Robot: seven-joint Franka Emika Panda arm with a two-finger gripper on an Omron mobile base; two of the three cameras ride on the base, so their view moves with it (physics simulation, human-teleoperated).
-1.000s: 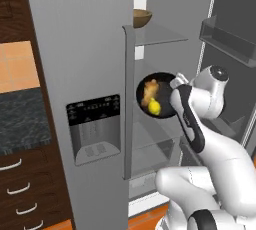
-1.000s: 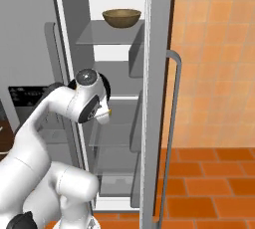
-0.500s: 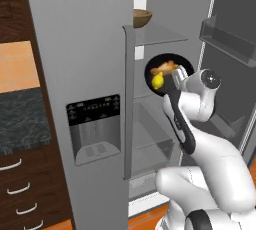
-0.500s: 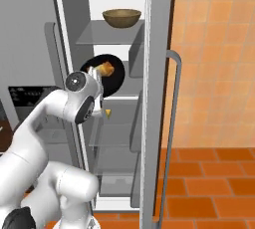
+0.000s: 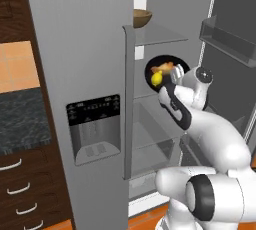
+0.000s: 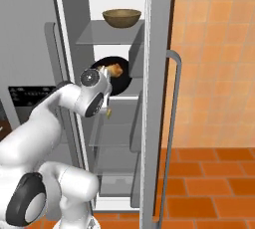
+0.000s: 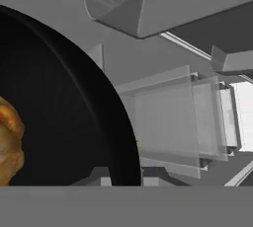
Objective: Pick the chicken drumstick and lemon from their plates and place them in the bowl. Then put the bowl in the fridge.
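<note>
The black bowl hangs tilted on its side inside the open fridge, just above a glass shelf. In it lie the yellow lemon and the golden-brown drumstick. My gripper is shut on the bowl's right rim. From the right base view the bowl and drumstick show beyond my hand. In the hand view the bowl's dark inside takes up the left half, with the drumstick at its left edge. The plates are out of view.
A brown wooden bowl sits on the shelf above, also seen as the wooden bowl. The shut fridge door with its black dispenser panel stands to the left. The open door's bins lie right of my arm. Orange floor tiles spread below.
The arm has lifted the bowl with the lemon and drumstick from chest height up to the middle shelf space, then eased it slightly deeper into the fridge.
</note>
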